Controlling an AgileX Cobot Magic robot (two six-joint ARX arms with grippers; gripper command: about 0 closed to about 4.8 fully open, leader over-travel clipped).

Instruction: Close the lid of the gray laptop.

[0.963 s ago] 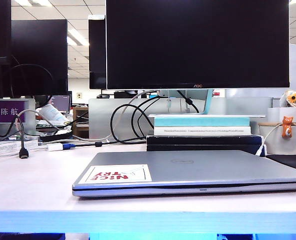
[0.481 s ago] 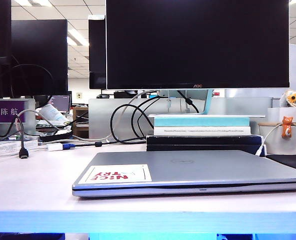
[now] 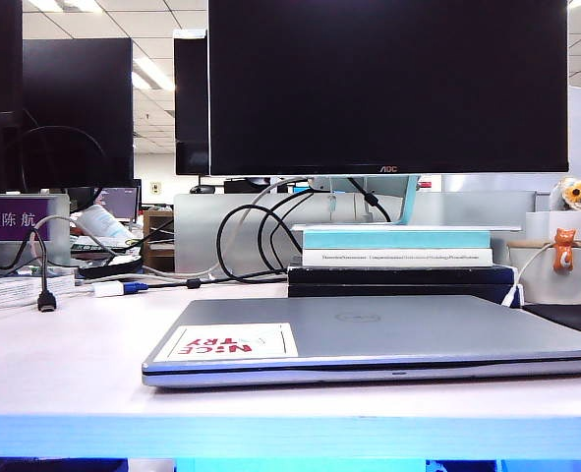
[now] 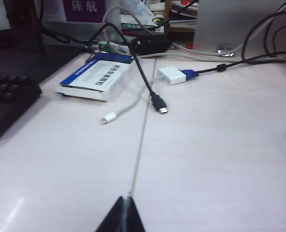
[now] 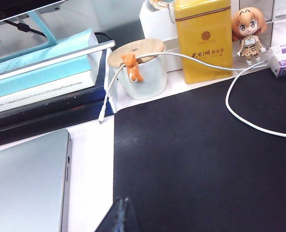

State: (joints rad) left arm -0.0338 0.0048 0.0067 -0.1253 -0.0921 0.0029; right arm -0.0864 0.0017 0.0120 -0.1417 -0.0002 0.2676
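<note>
Claw tips on both arms look pressed together: the left claw (image 4: 122, 217) over bare counter (image 4: 205, 145), the right claw (image 5: 117, 218) over a black mat (image 5: 196, 159). Beside the right claw, the gray laptop (image 3: 369, 344) lies flat, its lid (image 3: 388, 329) already down. Any careless sweep could snag the white cable (image 5: 239, 111) and tip the cup (image 5: 140, 72).

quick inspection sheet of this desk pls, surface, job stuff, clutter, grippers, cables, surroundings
Surface: pale desk, black mat on its right.
Job's things: gray laptop lies flat, lid down, sticker up.
Clutter: stacked books, lidded cup, yellow tin, figurine, blue-white book.
Grippers: left gripper over bare desk, right gripper at the mat's edge; both shut, holding nothing.
Cables: black plug lead, white cable, loose.
Surroundings: AOC monitor, office behind.
</note>
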